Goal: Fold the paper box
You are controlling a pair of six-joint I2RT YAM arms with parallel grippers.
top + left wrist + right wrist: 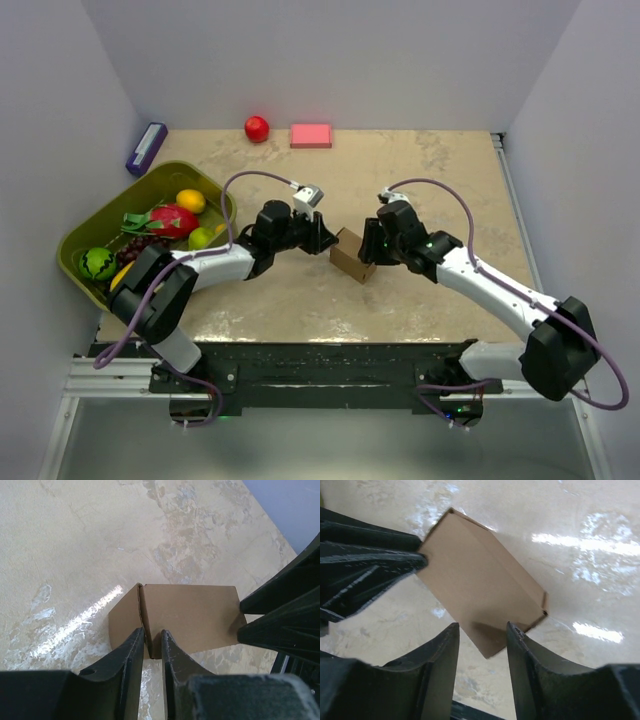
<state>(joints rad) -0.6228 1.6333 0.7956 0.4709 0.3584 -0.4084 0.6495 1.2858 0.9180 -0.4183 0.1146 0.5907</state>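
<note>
Top view is coming through bright and even: soft overhead light, arms casting only faint shadows on the table (pixel 430 170). Wrist views are picking up white glare streaks off the glossy tabletop. The paper box (pixel 480 585) is throwing a soft shadow at its near corner. Left fingers (pixel 125 675) are rendering near-black, slightly blurred up close.

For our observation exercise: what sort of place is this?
Probably a robotics test cell: plain white walls enclose a beige marbled tabletop, and a black-and-white left robot arm and right robot arm mounted at its near edge meet at a small brown cardboard box.
</note>
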